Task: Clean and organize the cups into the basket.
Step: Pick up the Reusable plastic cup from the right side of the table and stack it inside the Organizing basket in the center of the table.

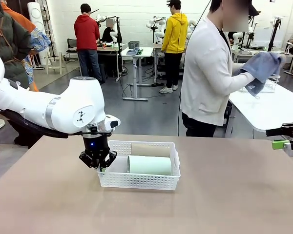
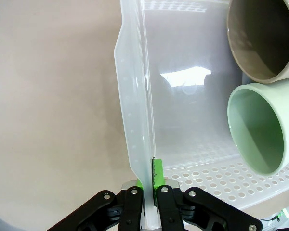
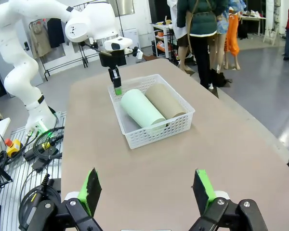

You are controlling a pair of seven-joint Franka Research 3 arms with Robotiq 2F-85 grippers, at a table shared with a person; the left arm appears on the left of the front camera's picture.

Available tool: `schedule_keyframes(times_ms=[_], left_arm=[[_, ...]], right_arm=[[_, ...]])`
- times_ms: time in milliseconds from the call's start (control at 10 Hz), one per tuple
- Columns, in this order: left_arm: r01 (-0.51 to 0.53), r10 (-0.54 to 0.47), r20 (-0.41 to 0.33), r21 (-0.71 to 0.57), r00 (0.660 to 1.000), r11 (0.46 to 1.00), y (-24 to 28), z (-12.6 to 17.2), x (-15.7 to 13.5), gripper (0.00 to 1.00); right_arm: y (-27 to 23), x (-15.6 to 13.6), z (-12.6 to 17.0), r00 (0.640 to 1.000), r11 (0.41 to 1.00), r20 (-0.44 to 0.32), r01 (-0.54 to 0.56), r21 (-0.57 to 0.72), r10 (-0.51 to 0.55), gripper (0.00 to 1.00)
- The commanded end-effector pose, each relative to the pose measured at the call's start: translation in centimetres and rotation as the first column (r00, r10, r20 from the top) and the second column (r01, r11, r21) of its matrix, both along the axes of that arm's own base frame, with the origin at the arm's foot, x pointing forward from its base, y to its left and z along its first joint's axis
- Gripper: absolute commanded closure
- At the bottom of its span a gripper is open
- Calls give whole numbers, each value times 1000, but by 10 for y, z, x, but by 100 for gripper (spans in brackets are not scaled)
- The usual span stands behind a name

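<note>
Left of centre in the front view, the left gripper [image 1: 100,166] is clamped on the left wall of the basket [image 1: 141,183]. A mint cup [image 1: 149,165] and a tan cup [image 1: 150,149] lie on their sides in the basket. At the bottom of its wrist view, the right gripper [image 3: 147,190] hangs spread wide over the table [image 3: 111,159], holding nothing.

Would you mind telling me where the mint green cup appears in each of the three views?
Front view: the mint green cup lies in the basket, near side, mid-picture.
Left wrist view: cup at lower right, mouth toward the camera.
Right wrist view: cup near centre, in the basket's left half.
Shared landmark: the tan cup beside it.
</note>
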State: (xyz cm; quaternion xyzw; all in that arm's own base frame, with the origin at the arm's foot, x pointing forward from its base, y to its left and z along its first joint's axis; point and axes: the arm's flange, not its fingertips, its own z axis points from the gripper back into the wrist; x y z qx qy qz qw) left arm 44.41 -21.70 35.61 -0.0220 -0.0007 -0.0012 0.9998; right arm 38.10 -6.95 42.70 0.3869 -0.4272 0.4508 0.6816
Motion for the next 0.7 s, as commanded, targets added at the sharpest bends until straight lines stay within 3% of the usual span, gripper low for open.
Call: schedule_keyframes(times_ms=[0, 600], left_arm=[[0, 0, 8, -3, 1000, 1000, -1, 3, 0, 100], [0, 0, 8, -3, 1000, 1000, -1, 3, 0, 100]], right_arm=[[1, 1, 1, 1000, 1000, 2, -9, 3, 8, 0], [1, 1, 1, 1000, 1000, 2, -9, 3, 8, 0]])
